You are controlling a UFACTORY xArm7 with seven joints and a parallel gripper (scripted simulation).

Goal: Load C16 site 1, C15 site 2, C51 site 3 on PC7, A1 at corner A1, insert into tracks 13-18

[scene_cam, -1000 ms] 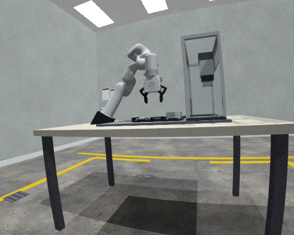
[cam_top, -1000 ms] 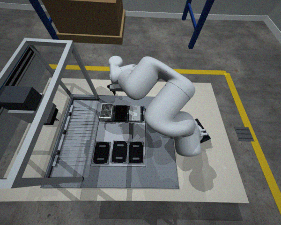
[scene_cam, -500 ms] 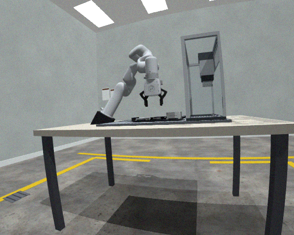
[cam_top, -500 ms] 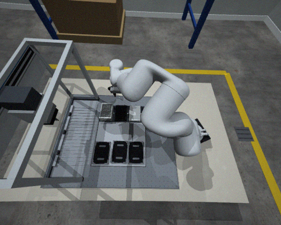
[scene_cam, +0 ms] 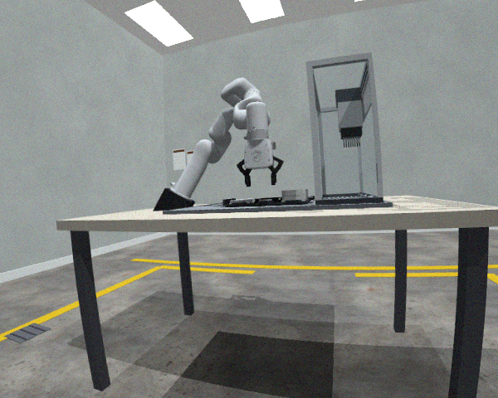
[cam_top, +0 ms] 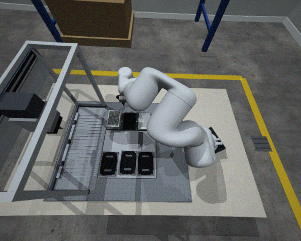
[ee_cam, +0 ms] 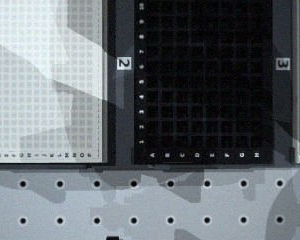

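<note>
The carrier PC7 (cam_top: 126, 163) lies on the apron in front of the rails (cam_top: 84, 145), with three empty black sites. The nests stand in a row behind it. The light-grey deep-well block C51 (cam_top: 113, 118) is at the left, the black 96-well plate C15 (cam_top: 130, 121) in the middle, and the white 384-well plate C16 at the right, partly hidden by the arm. My gripper (scene_cam: 260, 180) is open and empty, and hovers well above the nests. The wrist view looks straight down on C15 (ee_cam: 205, 80), with C16 (ee_cam: 45, 80) to its left; my fingers are out of that frame.
The instrument's tall frame (cam_top: 33, 116) stands over the rails, with a pipetting head (scene_cam: 350, 115) inside. The perforated apron (ee_cam: 150, 205) lies in front of the nests. Small labels 2 (ee_cam: 123, 63) and 3 (ee_cam: 283, 63) flank the black plate.
</note>
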